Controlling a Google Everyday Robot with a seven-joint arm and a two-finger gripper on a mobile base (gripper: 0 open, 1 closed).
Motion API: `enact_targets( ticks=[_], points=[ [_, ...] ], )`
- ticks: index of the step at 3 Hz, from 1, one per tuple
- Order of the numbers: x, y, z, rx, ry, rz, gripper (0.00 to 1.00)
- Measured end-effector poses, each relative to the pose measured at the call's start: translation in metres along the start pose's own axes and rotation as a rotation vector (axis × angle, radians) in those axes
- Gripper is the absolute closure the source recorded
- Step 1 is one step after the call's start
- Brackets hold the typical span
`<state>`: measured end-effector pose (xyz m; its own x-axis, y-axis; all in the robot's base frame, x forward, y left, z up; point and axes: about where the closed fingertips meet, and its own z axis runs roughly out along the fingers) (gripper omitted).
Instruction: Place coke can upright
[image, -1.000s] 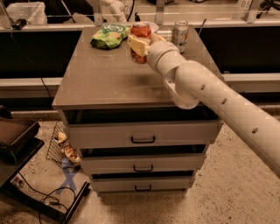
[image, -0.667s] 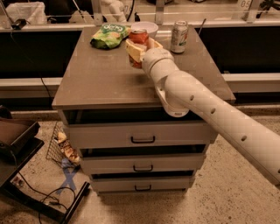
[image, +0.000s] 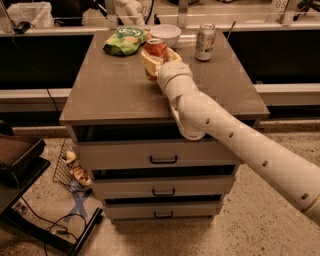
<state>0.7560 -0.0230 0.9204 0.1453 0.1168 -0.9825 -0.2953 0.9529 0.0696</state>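
Plainly, the gripper (image: 158, 56) sits upper centre of the frame, over the rear half of the cabinet top (image: 107, 87), clenched around the coke can (image: 156, 48). The can is a small red-orange cylinder with a silver rim, standing roughly upright between two pale, cream-coloured fingers (image: 146, 60) that press on its sides. Its base is hidden behind the wrist, so I cannot tell whether it touches the surface.

The arm (image: 235, 137) is a smooth white tube with small round holes, running from the lower right edge up to the gripper and crossing the cabinet's front right edge.

The top is a flat, matte grey-brown slab with squared edges. Behind the can, near the back edge, lie a crinkled green snack bag (image: 125, 40) and a rounded white bowl (image: 165, 34); a pale whitish-green can (image: 205, 41) stands upright at the upper right, apart from the gripper. The left and front left of the slab are bare.

Below are three grey drawers (image: 125, 155) with dark bar handles. On the speckled floor at lower left lean a wire basket (image: 70, 167) and dark cables (image: 60, 227).
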Motion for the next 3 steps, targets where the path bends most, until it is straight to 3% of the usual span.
enact_targets(
  ticks=[2,3],
  points=[
    [0.0156,0.0076,-0.0024,-0.011,0.004,-0.006,1.0],
    [0.0155,0.0084,-0.0021,-0.013,0.004,-0.006,0.85]
  ],
)
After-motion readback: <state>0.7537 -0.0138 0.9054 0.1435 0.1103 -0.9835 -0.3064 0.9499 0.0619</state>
